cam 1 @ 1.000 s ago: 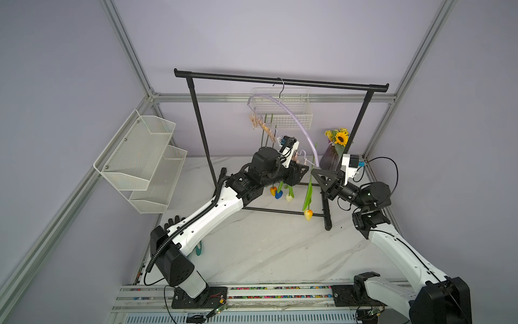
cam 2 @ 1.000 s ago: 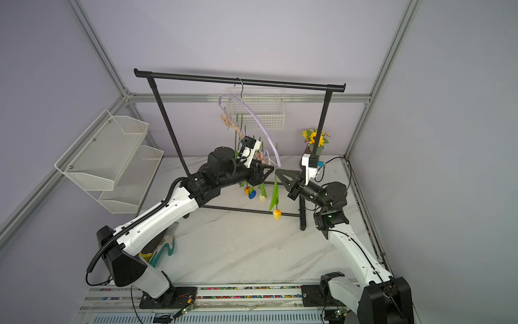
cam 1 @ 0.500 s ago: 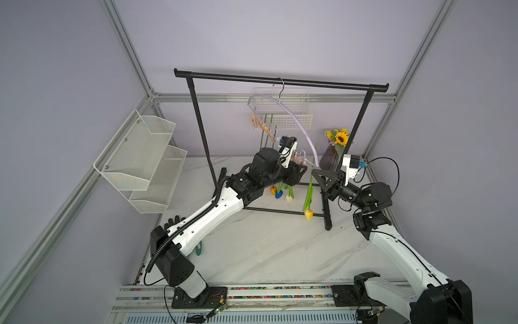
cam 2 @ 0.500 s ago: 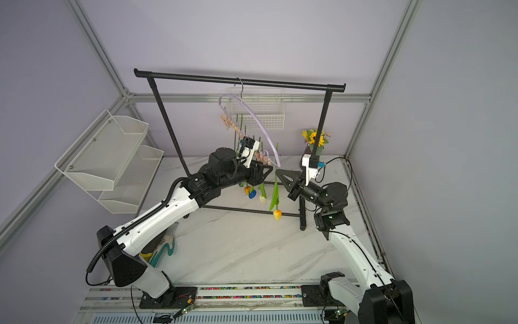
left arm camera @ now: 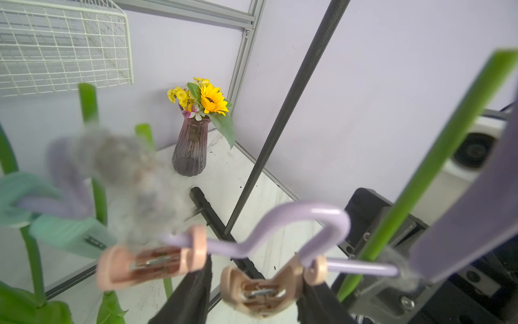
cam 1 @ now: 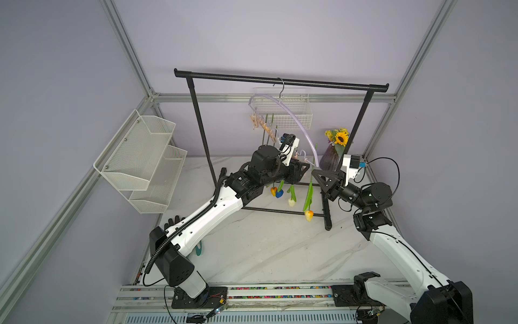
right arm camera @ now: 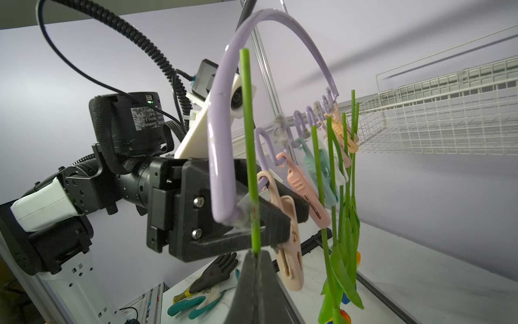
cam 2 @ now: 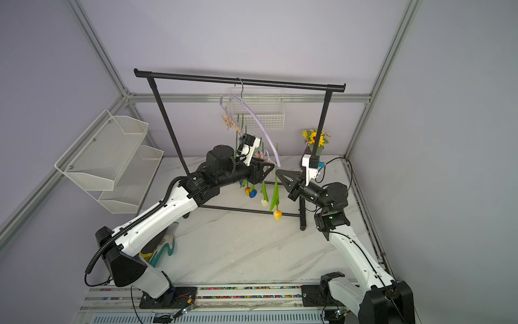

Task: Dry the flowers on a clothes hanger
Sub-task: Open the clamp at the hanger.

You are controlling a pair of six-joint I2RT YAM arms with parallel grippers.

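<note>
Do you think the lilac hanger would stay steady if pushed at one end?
Probably not: the clothes hanger hangs tilted from one wire hook on the rail, so it likely swings. Its clothespins dangle from loops and would probably sway.

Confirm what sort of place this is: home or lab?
Most likely a lab robot cell staged as a laundry corner: bare aluminium frame posts and plain walls, left arm and right arm mounted on a front rail, and a black garment rack standing on the marble-look tabletop.
</note>
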